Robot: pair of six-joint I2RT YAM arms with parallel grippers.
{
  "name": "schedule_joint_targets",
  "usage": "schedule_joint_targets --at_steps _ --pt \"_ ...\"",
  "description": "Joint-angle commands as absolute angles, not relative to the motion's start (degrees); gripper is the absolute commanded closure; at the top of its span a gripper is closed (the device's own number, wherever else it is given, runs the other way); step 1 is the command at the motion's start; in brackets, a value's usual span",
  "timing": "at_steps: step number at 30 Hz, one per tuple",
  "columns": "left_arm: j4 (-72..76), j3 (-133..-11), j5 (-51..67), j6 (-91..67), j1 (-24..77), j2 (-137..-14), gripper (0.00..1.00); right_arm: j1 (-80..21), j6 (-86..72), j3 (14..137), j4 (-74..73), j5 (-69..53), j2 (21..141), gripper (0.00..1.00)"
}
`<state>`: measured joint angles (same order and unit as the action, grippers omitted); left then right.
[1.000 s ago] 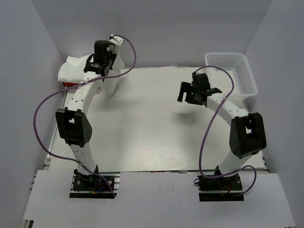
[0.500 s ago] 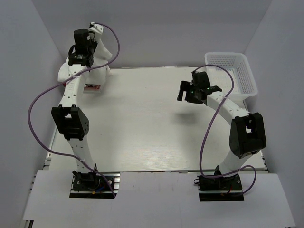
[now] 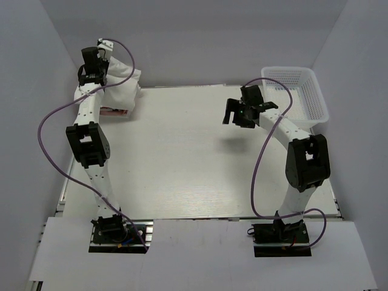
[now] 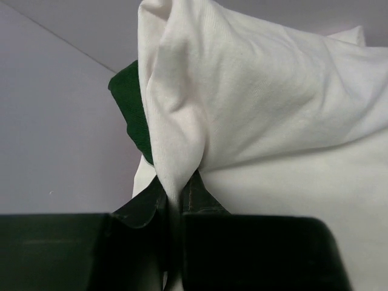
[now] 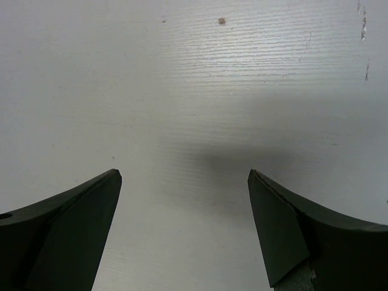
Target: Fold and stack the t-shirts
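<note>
Left hand (image 4: 173, 213): fingers pressed together, clamped on a pinched fold of the off-white t-shirt (image 4: 260, 103). A dark green part (image 4: 128, 100) of the shirt shows just beside the fold. The hand is raised over the far-left corner of the bench (image 3: 182, 157). The shirt hangs from it, with its lower cloth reaching down to that corner.
Red/pink shirt (image 3: 115, 111): a thin strip on the bench, visible at the lower edge of the hanging cloth.
Right hand (image 5: 183, 174): fingers wide apart, holding nothing, above bare bench surface, near the white mesh basket (image 3: 297, 91) at the far-right corner.
</note>
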<state>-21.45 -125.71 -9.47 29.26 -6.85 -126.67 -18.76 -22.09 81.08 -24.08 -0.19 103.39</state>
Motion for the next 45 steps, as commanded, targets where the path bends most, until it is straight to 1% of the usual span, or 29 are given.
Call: schedule_joint_targets --at_steps 1,5,9,14,17,18,19,20,22,24,25,26,27,28,30,33,35,38,39,43,44,45 --pt "-16.0 -130.25 -9.58 26.46 -8.17 -126.73 1.0 -18.9 -22.5 84.55 -25.4 -0.61 104.58 0.09" --pt "-13.19 -130.78 -9.58 24.53 -10.98 -129.36 1.0 -18.9 -23.11 87.44 -26.28 -1.05 106.43 0.09" --pt "-12.57 -131.31 -5.89 23.29 -12.22 -130.08 1.0 -18.9 -23.73 88.5 -27.07 -1.76 107.67 0.09" --pt "-8.62 -130.17 -14.31 16.97 -10.82 -130.08 1.0 -18.98 -24.87 88.95 -26.55 -1.84 108.98 0.09" --pt "-8.61 -130.17 -15.03 15.21 -10.81 -130.61 1.0 -19.25 -25.14 89.47 -26.63 -2.99 109.51 0.09" --pt "-8.61 -130.17 -15.99 15.21 -10.81 -130.61 0.96 -19.16 -25.05 89.56 -26.8 -3.08 109.51 0.09" --pt "-8.61 -130.17 -16.61 15.21 -10.81 -130.61 0.88 -19.16 -24.96 89.65 -26.63 -2.99 109.51 0.09" --pt "-9.14 -130.17 -17.39 14.33 -10.81 -130.61 0.74 -19.07 -25.13 89.74 -27.15 -2.9 109.42 0.09" --pt "-9.84 -129.3 -18.97 13.63 -10.81 -129.91 0.65 -19.07 -25.14 89.65 -27.16 -2.55 109.34 0.09" --pt "-9.75 -127.71 -21.26 12.14 -10.81 -129.38 0.5 -18.99 -24.96 89.65 -27.68 -2.46 109.25 0.09" --pt "-10.36 -127.71 -23.01 11.26 -10.81 -128.77 0.29 -19.16 -25.05 89.47 -27.86 -2.2 109.07 0.09" --pt "-10.37 -127.71 -24.33 10.03 -10.81 -128.76 0.19 -19.07 -24.87 89.39 -28.04 -2.11 108.81 0.09" --pt "-10.37 -127.18 -25.65 10.02 -10.81 -128.24 0.05 -19.07 -24.7 89.21 -28.47 -2.11 108.72 0.09" --pt "-11.07 -127.18 -27.14 9.15 -10.81 -128.23 0.0 -18.99 -24.87 89.12 -28.65 -2.02 108.37 0.09" --pt "-11.6 -127.18 -27.77 6.86 -10.81 -127.71 0.0 -19.07 -24.87 88.68 -28.74 -1.85 108.11 0.09" --pt "-11.6 -124.99 -27.77 6.86 -10.81 -126.47 0.0 -19.25 -24.78 87.72 -28.3 -2.46 107.49 0.09" --pt "-12.47 -125.59 -26.64 6.86 -10.81 -126.47 0.0 -19.16 -25.13 87.37 -27.69 -3.16 107.23 0.09" --pt "-15.28 -125.07 -21.64 5.63 -10.81 -124.55 0.0 -19.34 -25.14 87.54 -27.34 -4.22 106.97 0.09" --pt "-15.99 -124.55 -17.44 4.41 -10.81 -123.58 0.0 -19.6 -24.88 87.45 -27.16 -3.87 106.79 0.09" --pt "-19.94 -119.9 -7.22 -1.04 -10.28 -116.47 0.0 -19.77 -24.17 87.54 -27.07 -2.37 104.69 0.09" --pt "-21.17 -118.14 -4.94 -2.01 -10.28 -112.45 0.0 -19.78 -24.17 87.02 -26.55 -2.37 104.16 0.09" --pt "-21.18 -116.12 0.47 -2.02 -9.76 -110.06 0.0 -19.78 -24.08 85.79 -26.19 -2.37 103.45 0.09"
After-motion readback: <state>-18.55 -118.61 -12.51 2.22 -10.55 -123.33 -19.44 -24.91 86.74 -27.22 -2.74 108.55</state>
